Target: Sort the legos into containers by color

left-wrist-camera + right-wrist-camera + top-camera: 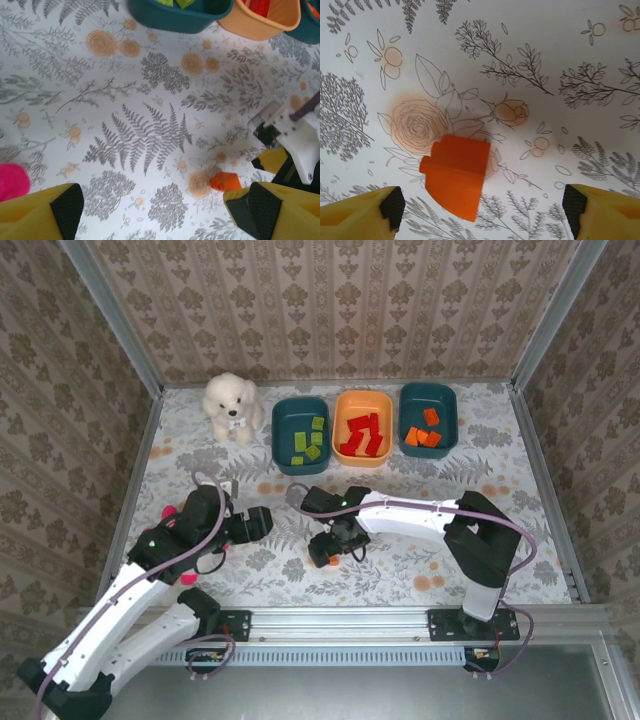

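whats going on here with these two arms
The robot is sorting legos by color. The right gripper hangs open over a loose orange lego, not gripping it. The left gripper is open, holding nothing. Green legos lie in the left teal bin, red ones in the orange bin, orange ones in the right teal bin.

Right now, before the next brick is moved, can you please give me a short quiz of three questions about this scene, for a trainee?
1. True or false: the small orange plastic brick lies on the floral table between the open jaws of the right gripper.
2. Which colour are the bricks in the shallow orange plastic bin? A: lime green. B: red. C: orange.
3. Name the soft toy beside the left dark teal plastic bin.
Key: 1 true; 2 B; 3 a white plush dog.
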Robot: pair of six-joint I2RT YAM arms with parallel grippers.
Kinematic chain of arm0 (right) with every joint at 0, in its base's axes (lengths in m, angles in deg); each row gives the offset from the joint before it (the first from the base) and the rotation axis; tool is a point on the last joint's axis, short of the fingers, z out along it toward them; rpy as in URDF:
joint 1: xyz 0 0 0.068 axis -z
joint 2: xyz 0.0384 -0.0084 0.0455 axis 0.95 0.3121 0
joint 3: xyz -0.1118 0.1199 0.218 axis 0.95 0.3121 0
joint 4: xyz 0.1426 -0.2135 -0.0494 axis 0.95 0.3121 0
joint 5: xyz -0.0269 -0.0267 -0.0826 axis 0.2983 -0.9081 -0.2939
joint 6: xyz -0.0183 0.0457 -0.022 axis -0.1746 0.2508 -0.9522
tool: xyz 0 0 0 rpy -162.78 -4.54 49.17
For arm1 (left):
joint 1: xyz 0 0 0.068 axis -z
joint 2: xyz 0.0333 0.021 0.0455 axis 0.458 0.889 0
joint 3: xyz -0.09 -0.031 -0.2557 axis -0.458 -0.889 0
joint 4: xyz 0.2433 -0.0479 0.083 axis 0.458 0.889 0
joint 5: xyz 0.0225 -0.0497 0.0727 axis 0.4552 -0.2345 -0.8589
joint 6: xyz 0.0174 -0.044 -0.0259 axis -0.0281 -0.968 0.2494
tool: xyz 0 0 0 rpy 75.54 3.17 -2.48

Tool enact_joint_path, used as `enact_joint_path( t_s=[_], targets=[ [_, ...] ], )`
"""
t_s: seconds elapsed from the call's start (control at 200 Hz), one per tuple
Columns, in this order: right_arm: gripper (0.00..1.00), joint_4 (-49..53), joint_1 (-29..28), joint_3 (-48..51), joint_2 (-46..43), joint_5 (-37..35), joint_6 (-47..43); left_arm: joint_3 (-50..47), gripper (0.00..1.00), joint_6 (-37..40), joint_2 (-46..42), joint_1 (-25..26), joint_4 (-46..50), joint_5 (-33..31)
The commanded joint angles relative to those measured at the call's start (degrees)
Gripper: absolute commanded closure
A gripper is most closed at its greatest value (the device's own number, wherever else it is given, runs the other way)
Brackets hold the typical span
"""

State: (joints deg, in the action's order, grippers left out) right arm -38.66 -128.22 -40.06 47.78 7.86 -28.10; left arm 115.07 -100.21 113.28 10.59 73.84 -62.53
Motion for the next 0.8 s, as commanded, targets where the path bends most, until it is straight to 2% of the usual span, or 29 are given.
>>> enact_joint_path(
  t_s=[0.0, 0.21, 0.455, 0.64, 0.795],
  targets=[
    [0.16, 3.21, -0.75, -2.23, 2.72, 0.91, 6.61, -0.18, 0.11, 0.03, -2.92, 0.29, 5.7, -1.05],
    [0.24, 3.76, -2.03, -6.7, 7.76, 0.99, 9.4, -0.59, 0.11, -0.01, -5.94, 0.3, 7.89, 0.17],
    [0.44, 6.68, -2.31, -8.15, 10.89, -0.84, 12.6, -0.74, 0.11, 0.17, -8.04, 0.26, 8.69, 0.86],
    [0.7, 6.88, -2.31, -9.27, 11.53, -1.71, 12.79, -1.22, 0.11, 0.51, -8.15, 0.25, 7.83, 1.58],
    [0.75, 8.91, -1.82, -11.37, 9.17, -3.2, 12.06, -1.51, 0.11, 0.43, -7.29, 0.37, 5.57, 2.15]
  ],
)
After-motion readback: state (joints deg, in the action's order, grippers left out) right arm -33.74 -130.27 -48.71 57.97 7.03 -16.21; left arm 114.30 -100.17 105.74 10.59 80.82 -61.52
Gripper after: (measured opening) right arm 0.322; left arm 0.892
